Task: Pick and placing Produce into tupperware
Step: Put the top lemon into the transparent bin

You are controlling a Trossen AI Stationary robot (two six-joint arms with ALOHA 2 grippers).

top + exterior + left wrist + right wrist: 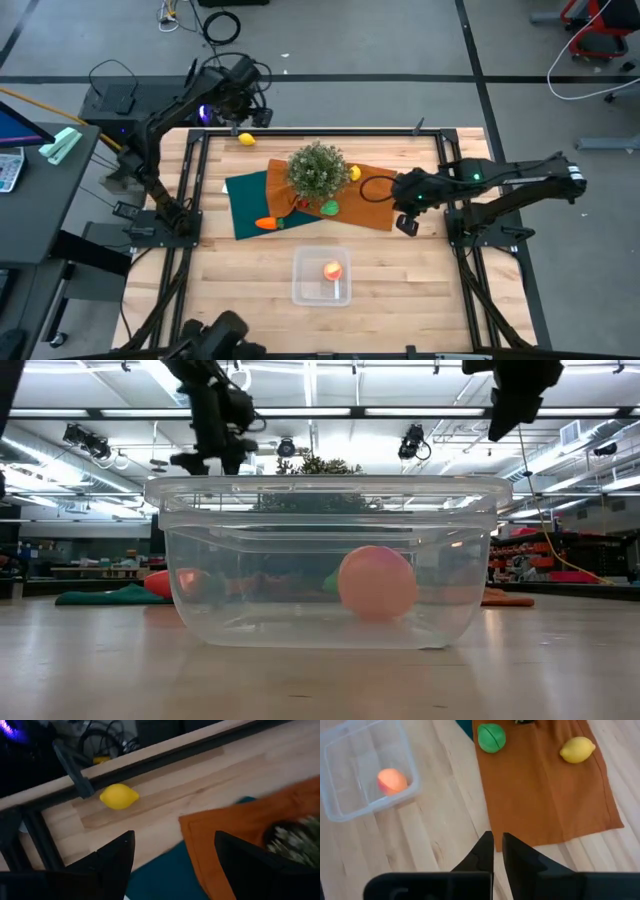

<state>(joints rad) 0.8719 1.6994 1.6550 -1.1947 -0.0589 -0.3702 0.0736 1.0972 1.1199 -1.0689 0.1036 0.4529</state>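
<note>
Just beyond the spread left claw [172, 857] lies a lemon [119, 796], untouched

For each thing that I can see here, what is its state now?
tupperware: open, no lid
peach fruit: inside the tupperware
carrot: on teal cloth
green piece: on orange cloth
left gripper: open, empty
right gripper: shut, empty
</note>
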